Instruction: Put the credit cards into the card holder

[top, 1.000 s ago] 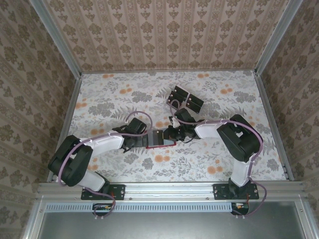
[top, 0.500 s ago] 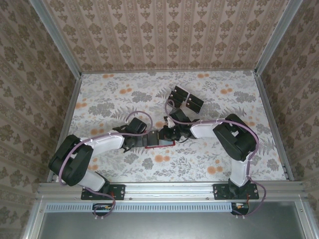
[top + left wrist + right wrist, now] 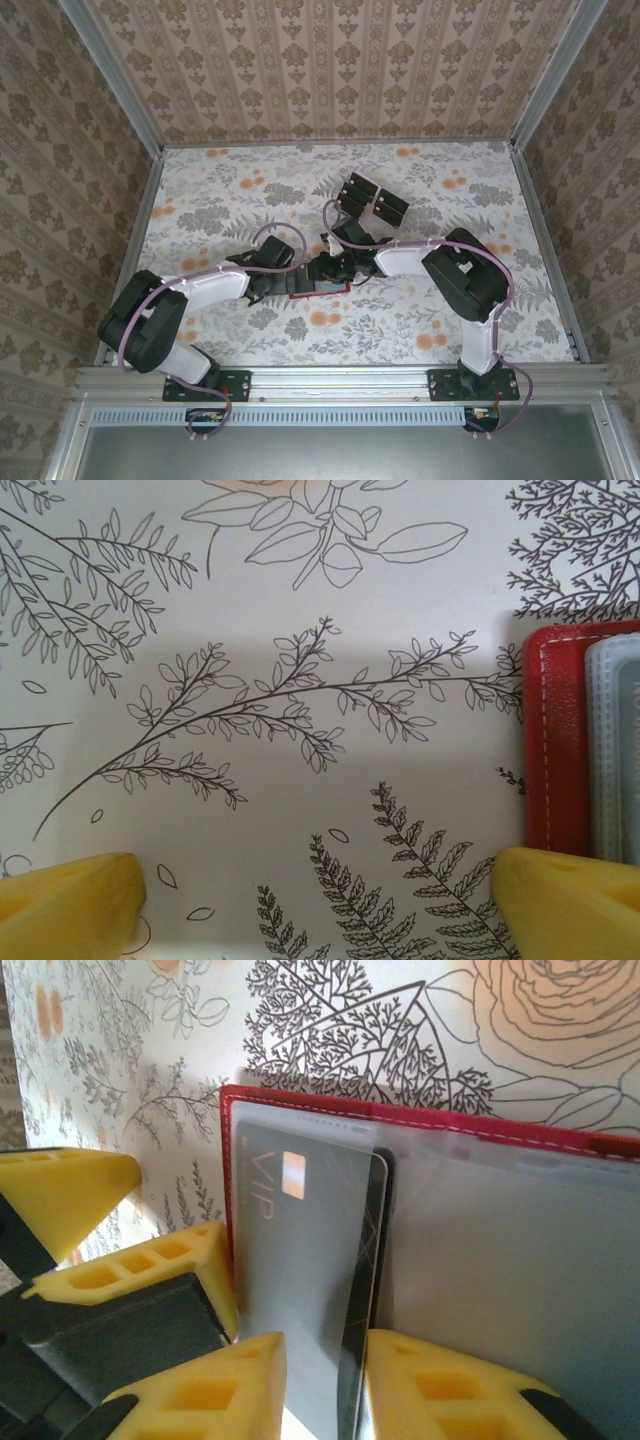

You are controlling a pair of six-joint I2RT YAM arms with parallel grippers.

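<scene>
On my right wrist camera the right fingers (image 3: 325, 1390) stand part-way apart, one on each side of the right long edge of a credit card (image 3: 300, 1260). I cannot tell whether either pad is touching it, so I won't call it a pinch.

The card's long axis runs straight away from those fingers and into the card holder (image 3: 400, 1117), which lies open and flat on the counter (image 3: 250, 600). Most of the card's face, VIP mark up, shows grey through the holder's left-hand clear pocket (image 3: 255, 1300). A dark strip along the card's right edge looks uncovered. Its far end stops just short of the holder's red far rim. I judge the card nearly home; anything left is a short push across that axis, to the left.

The left fingers (image 3: 320, 905) are spread wide at the holder's left side with only bare counter between them. One tip sits at the holder's near red corner, but I cannot tell whether it presses there.

Beyond the holder, to its far right and well apart from it, the other credit cards (image 3: 372, 198) lie in two dark groups. From the overhead view I reckon the right arm is the nearer one for fetching them.
</scene>
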